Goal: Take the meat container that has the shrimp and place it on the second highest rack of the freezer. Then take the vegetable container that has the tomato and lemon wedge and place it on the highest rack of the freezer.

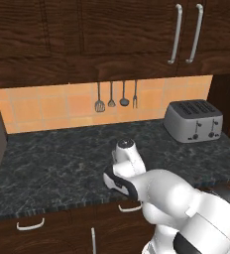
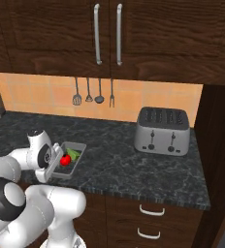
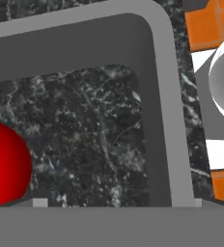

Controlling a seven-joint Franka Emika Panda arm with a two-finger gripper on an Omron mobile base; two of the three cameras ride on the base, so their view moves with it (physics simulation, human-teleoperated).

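No writing or brand mark can be read on anything here.

Taking the grey vegetable container (image 2: 70, 159) as the landmark: it lies on the dark speckled counter (image 2: 119, 164), close to the front edge. The gripper (image 2: 55, 162) is at the container's near-left rim, the hand tilted down over it, and from the right base view the fingertips themselves are hidden behind the hand. In the hand view the camera looks straight into the tray (image 3: 162, 111), with its grey rim and inner wall running along the top and right; the jaws stand spread wide and nothing is between them. Whether a finger touches the rim cannot be told.

Inside the container sits the tomato (image 2: 65, 159), glossy red, towards the near-left end just beside the hand; in the hand view it bulges in at the left edge (image 3: 3, 164). Just behind the tomato, towards the container's far end, lies the lemon wedge (image 2: 74, 153), a small green piece touching or almost touching the tomato.

Well to the right of the container, farther back on the counter, stands a silver toaster (image 2: 163, 131). Behind the container, on the orange tiled wall, hang four dark utensils (image 2: 92, 94) in a row. Above them are dark wood cabinets (image 2: 109, 34) with long metal handles.
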